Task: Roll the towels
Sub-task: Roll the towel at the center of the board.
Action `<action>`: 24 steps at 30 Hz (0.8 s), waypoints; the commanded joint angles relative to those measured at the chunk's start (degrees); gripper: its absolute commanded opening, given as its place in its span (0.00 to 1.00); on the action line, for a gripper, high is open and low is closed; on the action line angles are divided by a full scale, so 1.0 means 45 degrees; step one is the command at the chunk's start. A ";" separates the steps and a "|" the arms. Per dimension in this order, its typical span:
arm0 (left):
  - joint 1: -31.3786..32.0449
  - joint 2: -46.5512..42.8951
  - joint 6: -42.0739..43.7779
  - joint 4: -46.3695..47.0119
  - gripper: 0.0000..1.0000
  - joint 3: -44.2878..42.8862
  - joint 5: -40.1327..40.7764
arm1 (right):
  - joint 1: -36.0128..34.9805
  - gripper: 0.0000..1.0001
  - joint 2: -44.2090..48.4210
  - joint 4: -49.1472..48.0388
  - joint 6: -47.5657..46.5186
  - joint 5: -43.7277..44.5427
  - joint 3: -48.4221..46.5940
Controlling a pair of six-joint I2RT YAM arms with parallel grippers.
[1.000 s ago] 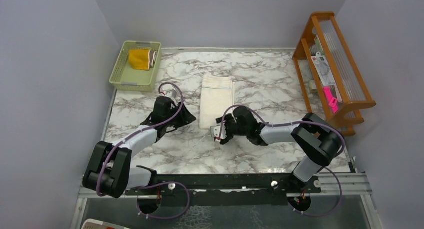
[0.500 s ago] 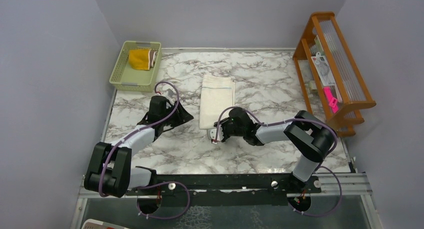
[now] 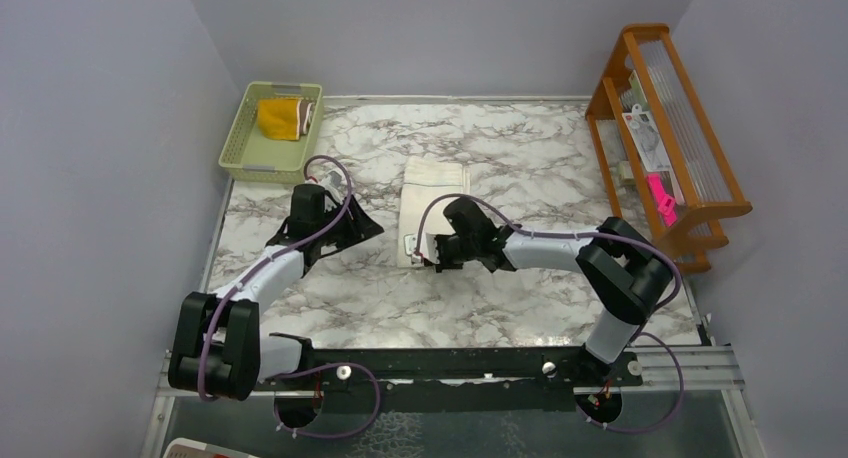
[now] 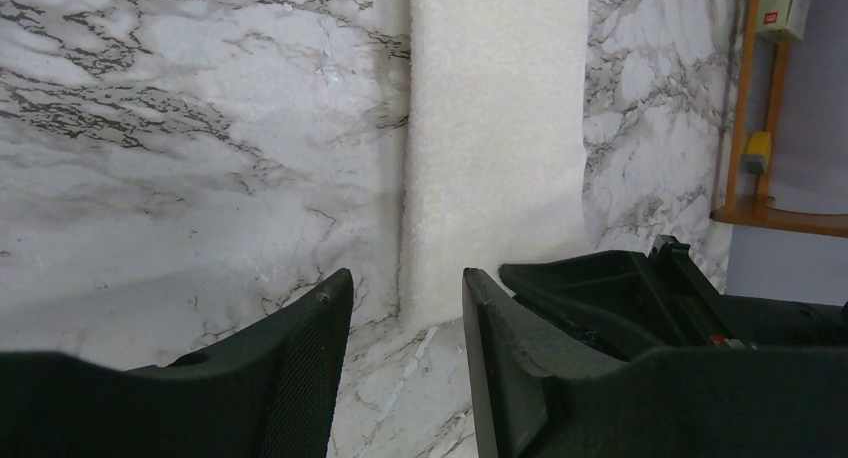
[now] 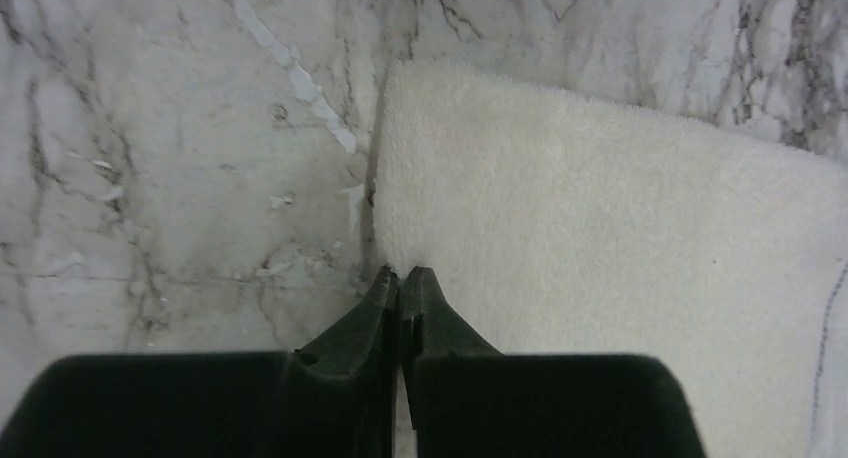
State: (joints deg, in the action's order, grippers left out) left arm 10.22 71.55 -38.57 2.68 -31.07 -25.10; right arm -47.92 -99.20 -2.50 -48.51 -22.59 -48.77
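The cream-white towel point(image 3: 435, 183) lies folded in a long strip at the table's middle, its near end toward me. My right gripper point(image 3: 420, 248) is shut, its tips point(image 5: 402, 271) pinching the left part of that towel's point(image 5: 600, 228) near edge. My left gripper point(image 3: 372, 226) hovers open just left of the same end; in its wrist view the towel point(image 4: 495, 128) lies just beyond the gap between its fingers point(image 4: 405, 283), untouched. The brown and mustard towel point(image 3: 283, 118) sits in the light-green basket point(image 3: 245, 143).
The basket stands at the back left corner. A wooden rack point(image 3: 670, 138) with small items stands along the right side. The right arm's black gripper body point(image 4: 640, 288) fills the lower right of the left wrist view, close beside the left fingers.
The right gripper stayed at the towel's near edge and closed from open to shut. The left arm slid slightly further back and left, its jaws unchanged.
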 commanded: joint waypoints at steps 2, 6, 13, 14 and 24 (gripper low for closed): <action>-0.0122 -0.0328 0.0523 -0.0640 0.47 -0.0713 -0.0900 | 0.0283 0.01 -0.0295 0.3028 0.3500 -0.2929 -0.1363; -0.0122 -0.0548 0.0593 -0.0930 0.47 -0.0898 -0.1119 | 0.0897 0.01 -0.1046 0.3695 0.5375 -0.4964 -0.2520; -0.0122 -0.0918 0.0523 -0.1122 0.47 -0.1121 -0.1371 | 0.1479 0.01 -0.1557 0.4058 0.8739 -0.5134 -0.4059; -0.0122 -0.0936 0.0465 -0.1064 0.47 -0.1140 -0.1462 | 0.1529 0.01 -0.1756 0.4475 0.9033 -0.5024 -0.4446; -0.0122 -0.1045 0.0107 -0.0560 0.47 -0.1279 -0.2181 | 0.3086 0.01 -0.4634 0.6653 1.0917 -0.8879 -0.7171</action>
State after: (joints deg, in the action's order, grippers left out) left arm 10.07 68.49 -37.21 -1.72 -35.16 -31.75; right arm -37.50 -113.93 21.41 -5.15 -52.21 -76.88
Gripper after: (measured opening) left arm 0.468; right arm 0.021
